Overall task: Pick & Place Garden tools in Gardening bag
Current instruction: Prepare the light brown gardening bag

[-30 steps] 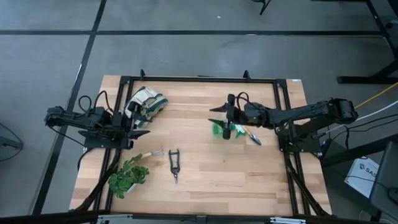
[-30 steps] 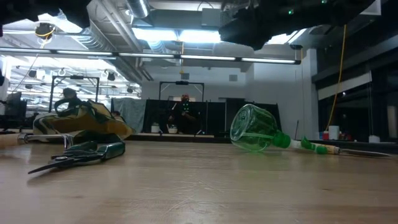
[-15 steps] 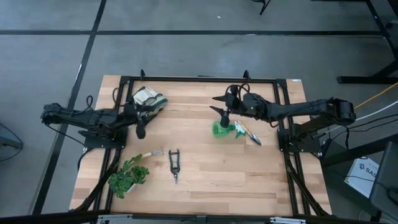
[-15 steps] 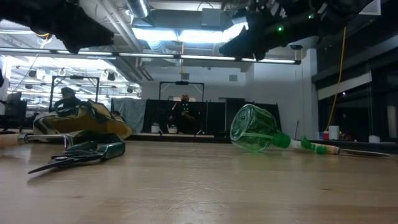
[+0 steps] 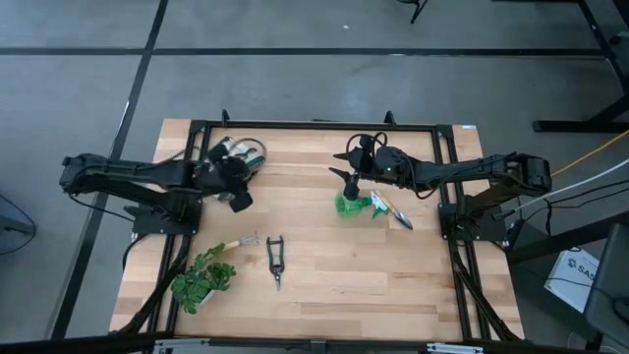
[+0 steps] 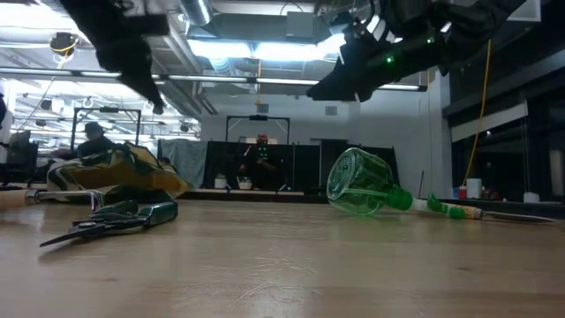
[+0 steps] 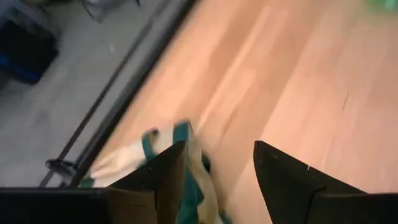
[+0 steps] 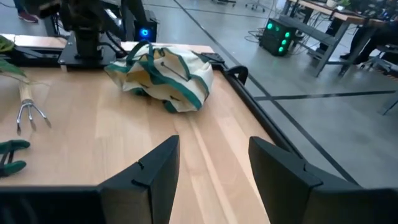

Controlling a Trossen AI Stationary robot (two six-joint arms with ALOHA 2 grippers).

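Overhead and level views of the wooden surface. Nearest the lower edge of the overhead frame, at lower left, lies a leafy plant sprig, with a small hand rake just above it and the green-handled pruning shears just to its right, lying flat and apart from both arms. Right of centre, the green spray bottle lies on its side, its pale trigger head pointing toward the right of the frame, with a wooden-handled trowel touching or just beside that end. The right end effector hangs just above the bottle in the frame, its fingers spread and gripping nothing; the level view shows it raised clear of the bottle. Farthest, at upper left, the white-and-green gardening bag rests near the surface's rim. The left end effector is poised at the bag's lower edge, fingers parted and empty, above the bag in the level view.
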